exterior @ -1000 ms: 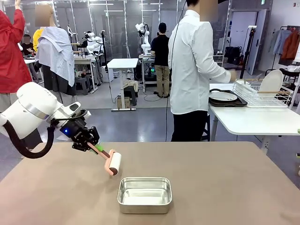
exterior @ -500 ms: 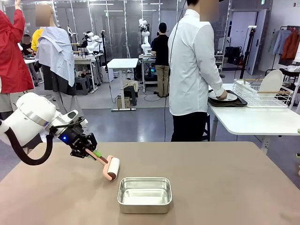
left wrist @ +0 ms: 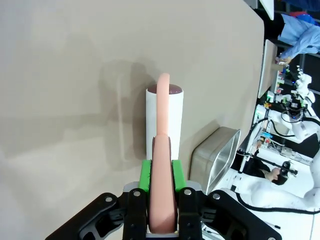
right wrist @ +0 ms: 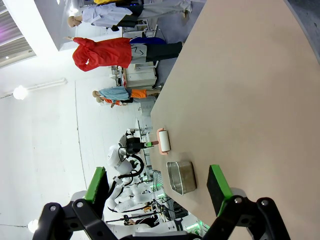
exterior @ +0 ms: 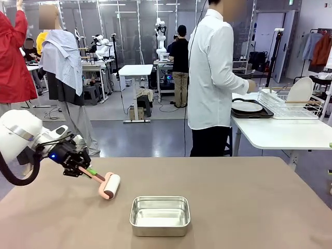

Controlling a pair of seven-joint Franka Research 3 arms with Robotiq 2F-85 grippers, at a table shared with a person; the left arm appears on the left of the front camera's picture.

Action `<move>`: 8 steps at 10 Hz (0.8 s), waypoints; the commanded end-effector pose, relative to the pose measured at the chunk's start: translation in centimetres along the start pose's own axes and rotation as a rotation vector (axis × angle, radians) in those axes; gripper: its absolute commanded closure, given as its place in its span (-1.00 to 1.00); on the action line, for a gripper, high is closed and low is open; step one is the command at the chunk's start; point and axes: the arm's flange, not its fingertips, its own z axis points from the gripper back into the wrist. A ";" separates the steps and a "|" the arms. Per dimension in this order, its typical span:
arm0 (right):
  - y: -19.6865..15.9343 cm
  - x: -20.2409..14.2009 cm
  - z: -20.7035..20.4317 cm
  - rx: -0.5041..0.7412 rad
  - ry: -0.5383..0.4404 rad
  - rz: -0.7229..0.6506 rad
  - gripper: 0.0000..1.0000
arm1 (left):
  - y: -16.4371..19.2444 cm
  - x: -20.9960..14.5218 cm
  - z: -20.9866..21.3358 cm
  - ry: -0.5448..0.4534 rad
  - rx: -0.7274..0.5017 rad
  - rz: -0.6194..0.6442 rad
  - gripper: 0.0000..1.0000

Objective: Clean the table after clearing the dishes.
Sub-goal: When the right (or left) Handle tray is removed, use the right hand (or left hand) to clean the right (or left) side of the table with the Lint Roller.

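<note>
My left gripper [exterior: 83,167] is shut on the pink handle of a lint roller [exterior: 109,185], low over the left part of the taupe table [exterior: 244,197]. In the left wrist view the green pads [left wrist: 145,174] clamp the handle, and the white roll [left wrist: 164,115] appears to rest on the tabletop. My right gripper [right wrist: 156,182] stands open with nothing between its fingers, looking along the table. One of the dishes, a white plate [exterior: 247,106] on a dark tray, sits on the white side table, where a person in a white shirt [exterior: 210,78] stands.
A steel rectangular pan [exterior: 160,215] stands near the table's front middle, right of the roller. It also shows in the left wrist view as the pan [left wrist: 215,155]. A wire rack [exterior: 290,106] holding a plate is on the side table.
My left arm has drawn back to the left, taking the roller leftward across the table and away from the pan. The person's hand has shifted over the side table.
</note>
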 end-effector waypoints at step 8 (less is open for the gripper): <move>0.1 -0.3 0.1 0.001 0.010 0.019 -1.00 | 7.7 0.2 11.3 -0.037 0.145 0.047 0.59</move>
